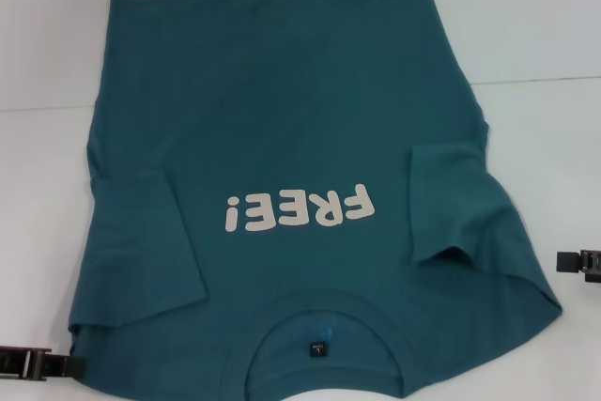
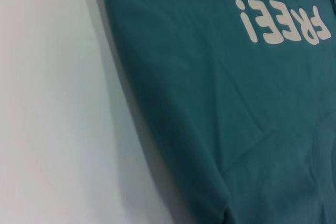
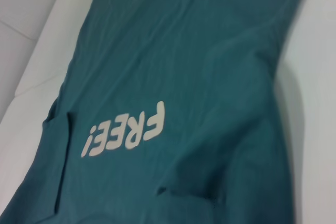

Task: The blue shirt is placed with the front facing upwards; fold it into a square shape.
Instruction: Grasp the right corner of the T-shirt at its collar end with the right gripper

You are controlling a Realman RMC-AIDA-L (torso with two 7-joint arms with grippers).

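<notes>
The blue shirt (image 1: 310, 138) lies print-up on the white surface (image 1: 526, 16), collar nearest the robot, both sleeves folded inward. The left gripper (image 1: 38, 363) sits beside its near left corner, the right gripper (image 1: 580, 262) just off its right edge; I cannot tell how either's jaws stand.

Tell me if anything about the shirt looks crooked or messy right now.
The dark teal-blue cotton T-shirt lies askew on the white table, with the collar nearest the robot. Both short sleeves are folded inward over the front, the right sleeve rumpled.
</notes>
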